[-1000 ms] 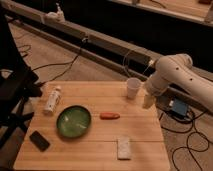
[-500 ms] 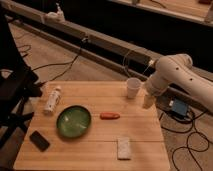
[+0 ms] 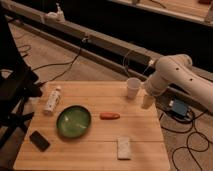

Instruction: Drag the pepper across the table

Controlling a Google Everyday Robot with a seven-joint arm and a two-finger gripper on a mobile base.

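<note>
We are holding our arm bent downward from three o'clock, the hand [image 3: 146,102] hanging at the desk's [image 3: 95,144] two o'clock edge; apart or together, we cannot tell. The pepper [image 3: 109,116] is lying mid-desk, at the hand's eight o'clock.

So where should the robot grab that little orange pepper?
Probably around the middle of the pepper, coming straight down from above and pinching across its thin width. It lies flat on the table, long side running left to right. The gripper hangs by the right edge, near the white cup.
</note>
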